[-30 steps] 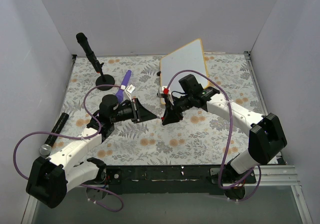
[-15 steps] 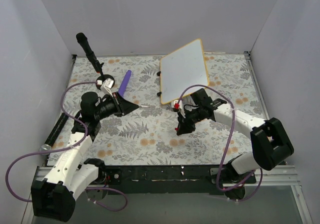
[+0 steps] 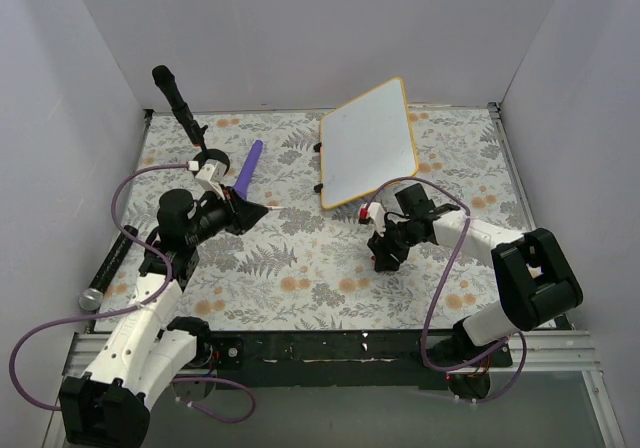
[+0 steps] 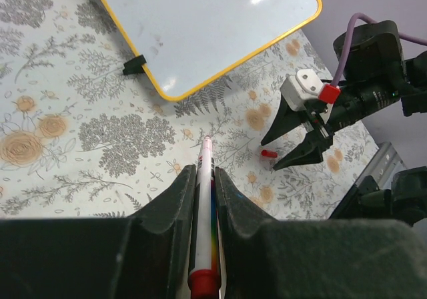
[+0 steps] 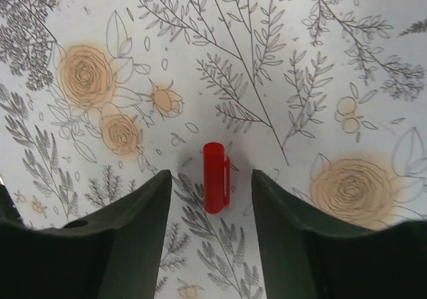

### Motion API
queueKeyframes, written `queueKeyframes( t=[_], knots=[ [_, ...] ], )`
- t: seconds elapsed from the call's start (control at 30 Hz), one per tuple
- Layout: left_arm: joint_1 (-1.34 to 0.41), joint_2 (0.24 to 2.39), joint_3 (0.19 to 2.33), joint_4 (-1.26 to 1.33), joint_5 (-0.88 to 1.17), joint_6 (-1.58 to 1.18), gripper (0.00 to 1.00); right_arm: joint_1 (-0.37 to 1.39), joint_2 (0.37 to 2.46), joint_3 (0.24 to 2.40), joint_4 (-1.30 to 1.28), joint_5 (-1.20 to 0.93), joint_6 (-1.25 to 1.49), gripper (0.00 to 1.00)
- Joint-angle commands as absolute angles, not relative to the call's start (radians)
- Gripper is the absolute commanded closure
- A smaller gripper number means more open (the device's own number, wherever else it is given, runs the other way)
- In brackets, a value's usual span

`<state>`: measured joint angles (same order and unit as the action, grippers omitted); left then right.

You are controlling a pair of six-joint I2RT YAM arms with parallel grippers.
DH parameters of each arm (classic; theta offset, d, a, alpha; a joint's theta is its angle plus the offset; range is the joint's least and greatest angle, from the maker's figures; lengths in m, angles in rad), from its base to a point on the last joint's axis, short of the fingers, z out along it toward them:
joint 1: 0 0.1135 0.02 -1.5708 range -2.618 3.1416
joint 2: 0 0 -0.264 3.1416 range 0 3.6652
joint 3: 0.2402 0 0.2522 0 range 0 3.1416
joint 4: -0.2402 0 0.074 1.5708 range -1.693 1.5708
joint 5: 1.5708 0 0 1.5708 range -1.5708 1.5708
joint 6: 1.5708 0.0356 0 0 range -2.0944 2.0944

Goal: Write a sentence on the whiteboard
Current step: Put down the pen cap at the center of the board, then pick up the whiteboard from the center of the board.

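Clamping the marker (image 4: 203,209) in our left gripper (image 4: 205,174), we point it at the whiteboard (image 4: 200,25) ahead, right gripper (image 5: 211,179) spread.

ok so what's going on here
The left gripper is shut on an uncapped marker, its tip pointing toward the whiteboard, which looks blank. The right gripper is open just above the table, with the red cap lying loose between its jaws. No writing is on the board yet.

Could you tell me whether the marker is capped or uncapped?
Uncapped: the marker shows a bare tip, and its red cap lies loose on the table.
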<state>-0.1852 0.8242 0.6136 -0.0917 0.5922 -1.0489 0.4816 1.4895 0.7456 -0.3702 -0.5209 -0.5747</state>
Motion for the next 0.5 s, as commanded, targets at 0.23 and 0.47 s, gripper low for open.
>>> queueKeyframes(
  t=[0.23, 0.47],
  knots=[
    [-0.184, 0.736, 0.568, -0.021, 0.519, -0.986, 1.00, 0.293, 1.414, 1.041, -0.647, -0.659, -0.664, 0.19],
    [-0.184, 0.712, 0.560, -0.012, 0.518, -0.989, 1.00, 0.129, 1.348, 1.108, -0.513, -0.862, -0.390, 0.21]
  ],
)
